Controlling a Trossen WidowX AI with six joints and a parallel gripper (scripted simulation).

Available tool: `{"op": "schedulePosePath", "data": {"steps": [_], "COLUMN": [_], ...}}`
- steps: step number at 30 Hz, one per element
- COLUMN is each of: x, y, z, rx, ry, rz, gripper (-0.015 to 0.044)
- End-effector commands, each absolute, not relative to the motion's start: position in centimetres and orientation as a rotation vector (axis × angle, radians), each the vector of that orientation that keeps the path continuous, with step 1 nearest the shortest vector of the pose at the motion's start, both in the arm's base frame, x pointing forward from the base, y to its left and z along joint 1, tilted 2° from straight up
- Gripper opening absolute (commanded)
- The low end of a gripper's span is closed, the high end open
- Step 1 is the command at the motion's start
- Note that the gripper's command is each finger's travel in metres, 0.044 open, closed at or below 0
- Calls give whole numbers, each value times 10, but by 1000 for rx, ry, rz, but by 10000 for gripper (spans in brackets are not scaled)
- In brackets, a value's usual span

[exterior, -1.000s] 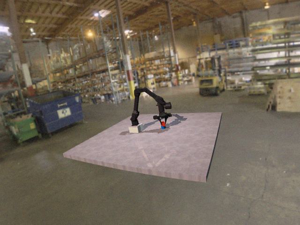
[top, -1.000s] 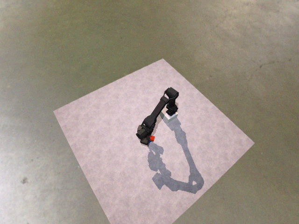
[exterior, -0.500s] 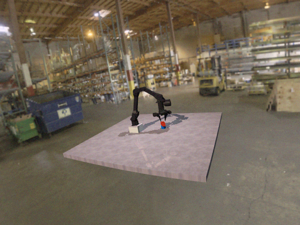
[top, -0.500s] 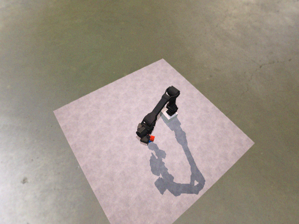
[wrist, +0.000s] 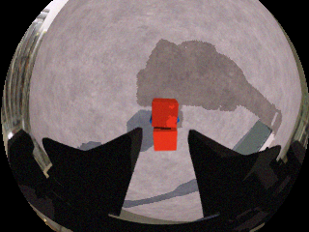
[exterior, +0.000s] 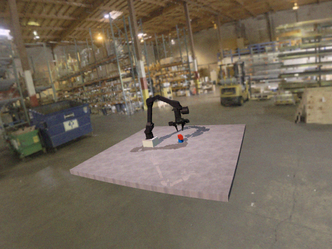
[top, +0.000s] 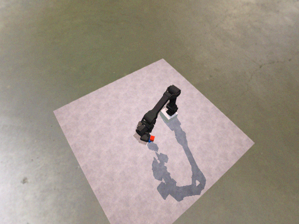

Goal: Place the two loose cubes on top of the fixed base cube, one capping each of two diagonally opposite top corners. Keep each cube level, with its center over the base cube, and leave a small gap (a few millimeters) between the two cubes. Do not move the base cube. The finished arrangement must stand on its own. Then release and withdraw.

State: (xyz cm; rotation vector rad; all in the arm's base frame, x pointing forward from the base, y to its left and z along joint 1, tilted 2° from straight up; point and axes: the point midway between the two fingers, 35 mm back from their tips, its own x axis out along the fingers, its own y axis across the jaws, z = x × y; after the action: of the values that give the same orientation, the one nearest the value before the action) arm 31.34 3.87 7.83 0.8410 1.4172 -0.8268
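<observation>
Two red cubes rest on the blue base cube (top: 149, 141) (exterior: 180, 141). In the wrist view, the far red cube (wrist: 164, 112) and the near red cube (wrist: 165, 140) line up one behind the other, with a thin dark gap between them. Small blue corners of the base show left and right of the far one. In the top and exterior views the red cubes (top: 152, 138) (exterior: 180, 137) merge into one patch, and I cannot tell whether both are level. My gripper (exterior: 180, 130) (wrist: 165, 133) is open and empty, above the red cubes, with its fingers clear of them.
The arm stands on a white block (top: 168, 116) (exterior: 149, 142) on the pale square platform (top: 101, 115) (exterior: 161, 166). The arm's shadows fall around the cubes and across the platform. The platform's edges drop to the warehouse floor.
</observation>
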Motion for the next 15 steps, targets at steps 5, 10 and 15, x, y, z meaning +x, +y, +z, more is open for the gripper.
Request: {"op": "schedulePosePath", "data": {"steps": [5,10,15], "x": [313,312,293], "y": [39,48,118], "z": [87,87,90], "rx": [841,842,846], "ry": [1417,1418,1422], "rz": [-827,-827,-824], "gripper": [336,400,400]}}
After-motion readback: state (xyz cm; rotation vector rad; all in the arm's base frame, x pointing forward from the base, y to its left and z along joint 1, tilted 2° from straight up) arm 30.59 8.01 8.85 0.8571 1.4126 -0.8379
